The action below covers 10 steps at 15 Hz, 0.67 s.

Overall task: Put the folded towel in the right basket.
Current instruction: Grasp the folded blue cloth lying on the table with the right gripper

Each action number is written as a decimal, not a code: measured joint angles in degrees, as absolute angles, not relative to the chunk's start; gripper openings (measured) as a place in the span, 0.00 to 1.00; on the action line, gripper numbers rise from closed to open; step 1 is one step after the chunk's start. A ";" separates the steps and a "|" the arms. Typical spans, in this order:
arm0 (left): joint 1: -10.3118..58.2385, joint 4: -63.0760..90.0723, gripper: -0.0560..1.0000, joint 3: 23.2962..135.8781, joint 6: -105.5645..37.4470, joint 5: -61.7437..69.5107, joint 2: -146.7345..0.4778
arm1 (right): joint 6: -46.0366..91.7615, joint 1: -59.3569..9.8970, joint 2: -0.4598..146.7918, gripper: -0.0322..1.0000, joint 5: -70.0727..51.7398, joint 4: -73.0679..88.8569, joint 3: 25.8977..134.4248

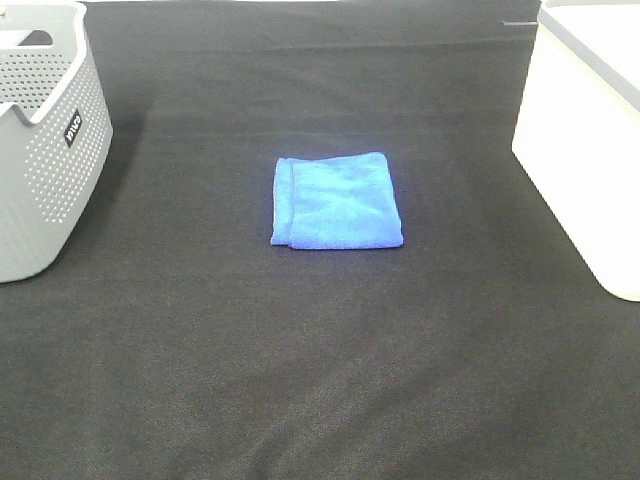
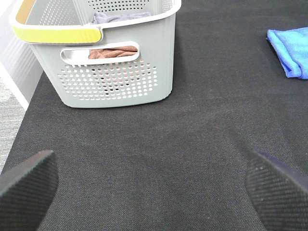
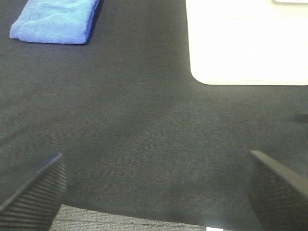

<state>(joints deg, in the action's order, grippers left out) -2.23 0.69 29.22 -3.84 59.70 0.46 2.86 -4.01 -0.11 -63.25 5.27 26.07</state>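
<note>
The folded blue towel point(image 1: 337, 201) lies flat in the middle of the black table. It also shows in the left wrist view point(image 2: 291, 50) and the right wrist view point(image 3: 55, 20). The white right basket point(image 1: 590, 130) stands at the table's right edge; its wall shows in the right wrist view point(image 3: 245, 43). Neither arm shows in the exterior high view. My left gripper point(image 2: 151, 192) is open and empty above bare cloth near the grey basket. My right gripper point(image 3: 156, 190) is open and empty near the table's front edge, apart from the towel.
A grey perforated basket point(image 1: 45, 140) with a yellow handle point(image 2: 57, 33) stands at the left edge and holds brown and grey cloth point(image 2: 113, 52). The black tablecloth point(image 1: 330, 360) covers the whole surface.
</note>
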 joint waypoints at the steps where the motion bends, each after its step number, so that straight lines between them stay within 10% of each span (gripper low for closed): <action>1: -2.23 0.69 0.99 29.22 -3.84 59.70 0.46 | 2.86 -4.01 -0.11 0.96 -63.25 5.27 26.07; 10: -2.23 0.69 0.99 29.22 -3.84 59.70 0.46 | 2.86 -4.01 -0.11 0.96 -63.25 5.21 26.07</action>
<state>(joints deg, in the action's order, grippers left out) -2.23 0.69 29.22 -3.84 59.70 0.46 2.86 -4.01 -0.11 -63.25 5.21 26.07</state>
